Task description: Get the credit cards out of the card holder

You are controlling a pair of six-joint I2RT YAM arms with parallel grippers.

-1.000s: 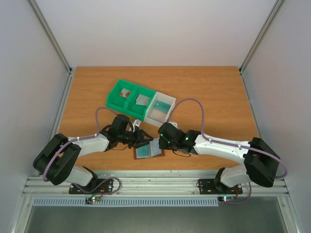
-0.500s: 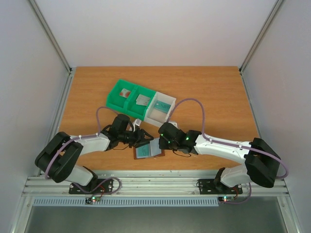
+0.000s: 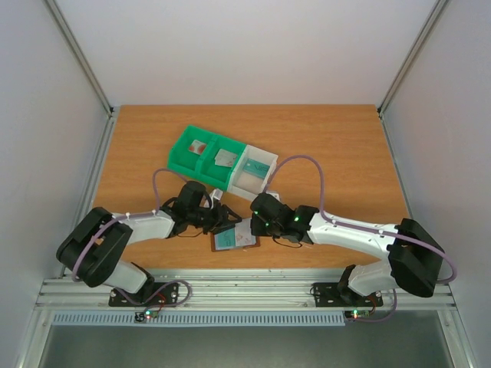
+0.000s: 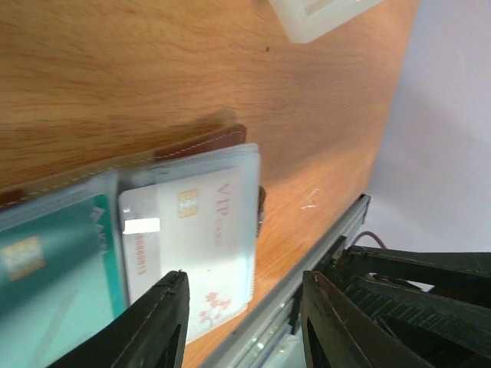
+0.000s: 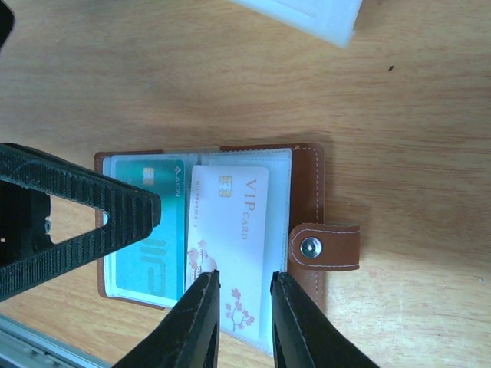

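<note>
The right gripper [image 5: 244, 326], fingers slightly parted, is hovering just above the white VIP card [image 5: 230, 230], which is sticking out of the open card holder [image 5: 307, 176], likely lining up to slide it free. The left gripper [image 4: 245, 330], spread, is hovering above the card [image 5: 149, 261] holder.

Open on the wooden table [image 5: 414, 115]: brown card holder [image 5: 308, 184], snap tab [image 5: 324, 247] at its right edge. Teal card [image 5: 157, 245] in the left pocket, white VIP card [image 5: 230, 230] in the right, lower end showing between the parted fingers of the right gripper [image 5: 243, 285]. Black ribbed finger [image 5: 84, 203] over the holder's left edge.
</note>
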